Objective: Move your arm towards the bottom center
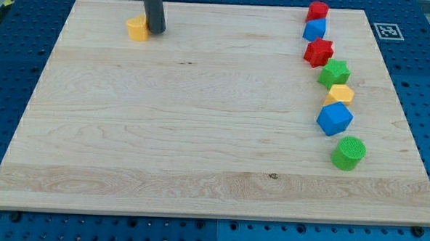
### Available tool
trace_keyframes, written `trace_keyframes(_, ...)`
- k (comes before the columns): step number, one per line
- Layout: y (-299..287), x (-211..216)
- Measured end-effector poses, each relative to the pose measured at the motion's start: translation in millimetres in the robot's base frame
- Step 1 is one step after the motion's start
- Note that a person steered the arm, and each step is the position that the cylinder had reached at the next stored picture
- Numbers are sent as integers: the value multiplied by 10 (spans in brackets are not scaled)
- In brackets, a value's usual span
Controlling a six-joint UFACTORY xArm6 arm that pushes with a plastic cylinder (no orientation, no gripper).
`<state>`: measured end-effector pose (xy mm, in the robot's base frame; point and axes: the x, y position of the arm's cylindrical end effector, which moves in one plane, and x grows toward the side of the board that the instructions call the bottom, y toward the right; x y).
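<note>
Eight blocks on the wooden board (200,134): 2 red, 2 blue, 2 green, 2 yellow. No pincer on this rig, just a straight dark rod. My tip (156,31) sits far left, touching the right side of the yellow block (137,28).

Seven run in a line down the right side, far to near:
- red block (318,11)
- blue block (315,29)
- red star (319,52)
- green star (335,72)
- yellow hexagon (340,94)
- blue cube (334,119)
- green cylinder (349,152)

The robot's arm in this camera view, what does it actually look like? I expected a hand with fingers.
No hand shows. All that is visible is a straight, round, dark grey rod coming down from the view's top, plain and smooth, with no cables, markings or sleeve. My tip is its blunt lower end, beside the yellow block.
</note>
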<state>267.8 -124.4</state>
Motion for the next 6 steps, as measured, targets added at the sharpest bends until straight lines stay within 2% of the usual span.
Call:
trace_keyframes(1, -232, 14)
trace_keyframes(2, -155, 23)
trace_keyframes(3, 162, 359)
trace_keyframes(5, 575, 1795)
trace_keyframes(6, 1097, 2129)
